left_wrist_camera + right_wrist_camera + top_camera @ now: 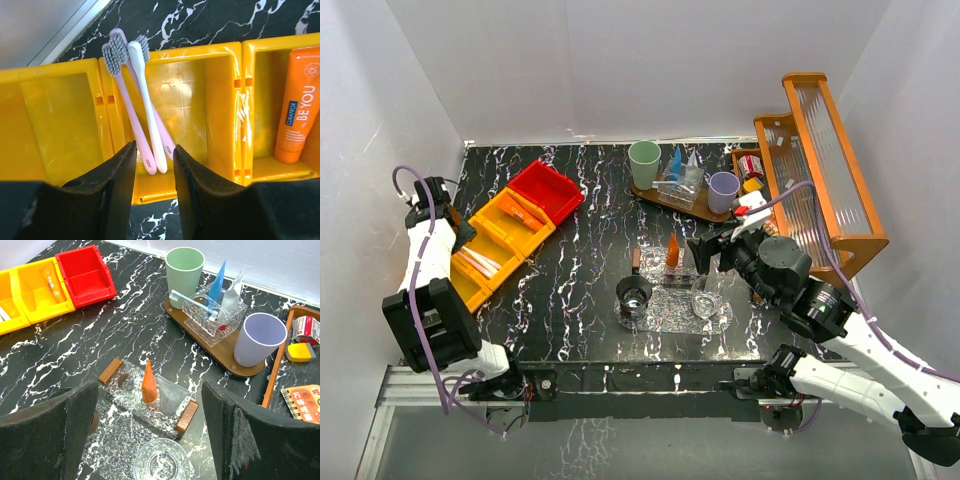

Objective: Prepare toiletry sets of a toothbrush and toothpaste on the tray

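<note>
Toothbrush picking is judged in hand: the toothbrushes [144,95] are seen handle-first between the left gripper [153,147] jaws, set narrow, clamping not discernible. The right gripper [150,385] is spread wide. One handle must be pinched.

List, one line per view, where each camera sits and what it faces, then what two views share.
Top external: above and behind the arms, looking down on the marble table; left arm and right arm reach up from the bottom edge.
Left wrist: on the left arm, looking down into a yellow bin at toothbrushes; left gripper at the bottom.
Right wrist: on the right arm, facing across the table at the green cup and lilac cup; right gripper frames the bottom.
Shared: top external and right wrist both show the green cup.
</note>
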Motion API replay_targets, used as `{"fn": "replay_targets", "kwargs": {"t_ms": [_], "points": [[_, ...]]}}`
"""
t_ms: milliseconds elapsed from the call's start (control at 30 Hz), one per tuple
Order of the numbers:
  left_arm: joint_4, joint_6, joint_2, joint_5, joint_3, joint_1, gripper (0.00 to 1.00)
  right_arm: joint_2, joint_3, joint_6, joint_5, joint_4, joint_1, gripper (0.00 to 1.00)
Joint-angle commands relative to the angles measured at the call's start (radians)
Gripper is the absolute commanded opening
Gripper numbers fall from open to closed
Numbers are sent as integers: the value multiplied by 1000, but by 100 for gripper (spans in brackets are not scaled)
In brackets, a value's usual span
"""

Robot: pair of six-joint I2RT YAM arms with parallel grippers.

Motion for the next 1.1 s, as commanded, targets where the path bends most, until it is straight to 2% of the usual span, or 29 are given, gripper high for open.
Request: {"fn": "replay_targets", "kwargs": {"t_ms": [0,200,467,667,1067], "points": [[11,21,18,-1,40,5,32,-21,-10,3,0,78,2,83],[31,20,80,-43,57,5,29,-17,-15,-2,-4,85,2,84],[63,11,141,-83,76,6,33,-17,-23,-2,-7,90,2,84],[62,2,186,-95,95,7,31,-14,-26,-3,-6,93,2,84],[73,6,193,-105,79,8,18,-9,-26,-3,-7,97,1,85]]}}
